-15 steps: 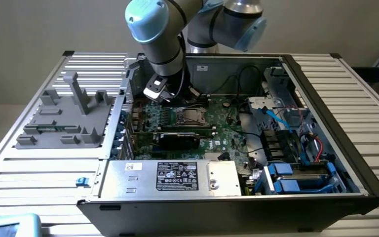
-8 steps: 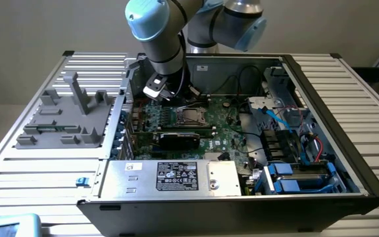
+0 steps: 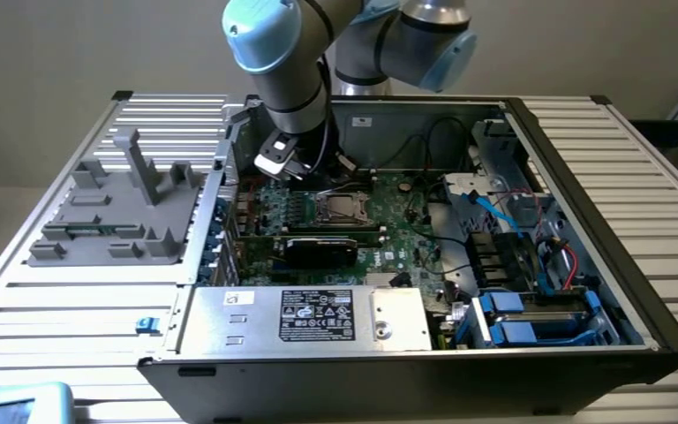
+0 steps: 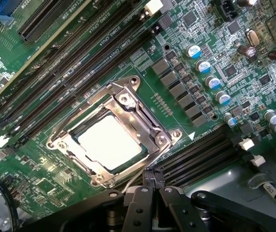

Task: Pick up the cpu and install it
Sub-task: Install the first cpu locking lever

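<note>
Wrist view: cpu (image 4: 110,141) seated in mobo socket frame (image 4: 128,99); gripper (image 4: 152,186) fingers together, empty, just beside socket

wall (image 3: 80,44): plain beige | table (image 3: 68,309): white slatted | light: even

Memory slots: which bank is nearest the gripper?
The bank of black memory slots just beside the gripper, next to the cpu socket; the other bank lies beyond it.

We see our single arm (image 3: 286,66) reaching steeply downward, wrist bent, and our hand (image 4: 151,186) with its fingers (image 4: 143,198) pressed together, gripping nothing.
</note>
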Controlling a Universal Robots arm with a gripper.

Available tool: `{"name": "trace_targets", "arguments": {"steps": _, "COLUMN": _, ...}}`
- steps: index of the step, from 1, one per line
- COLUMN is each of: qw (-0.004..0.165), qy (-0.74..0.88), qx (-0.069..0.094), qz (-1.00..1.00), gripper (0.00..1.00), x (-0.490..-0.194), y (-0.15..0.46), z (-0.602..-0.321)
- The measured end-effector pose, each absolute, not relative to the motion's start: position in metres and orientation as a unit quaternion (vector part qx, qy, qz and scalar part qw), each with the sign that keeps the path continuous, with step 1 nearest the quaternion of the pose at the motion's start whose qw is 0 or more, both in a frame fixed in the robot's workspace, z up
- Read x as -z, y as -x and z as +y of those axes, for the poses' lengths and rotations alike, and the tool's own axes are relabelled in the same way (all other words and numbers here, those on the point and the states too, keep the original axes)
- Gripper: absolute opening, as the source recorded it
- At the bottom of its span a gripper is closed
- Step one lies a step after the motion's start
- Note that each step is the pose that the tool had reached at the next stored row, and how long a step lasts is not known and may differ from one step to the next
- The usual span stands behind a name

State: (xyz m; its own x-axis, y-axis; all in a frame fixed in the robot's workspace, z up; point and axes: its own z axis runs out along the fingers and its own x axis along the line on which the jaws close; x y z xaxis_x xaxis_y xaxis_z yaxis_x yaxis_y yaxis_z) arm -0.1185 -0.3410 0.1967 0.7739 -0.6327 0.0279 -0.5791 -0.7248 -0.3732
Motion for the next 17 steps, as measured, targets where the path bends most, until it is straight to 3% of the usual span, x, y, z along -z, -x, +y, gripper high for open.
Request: {"name": "trace_targets", "arguments": {"steps": 17, "qw": 0.179, "qy": 0.924, "qx": 0.090, "qz": 0.325, "gripper": 0.11, "x": -0.195, "y": 0.144, "z": -0.341}}
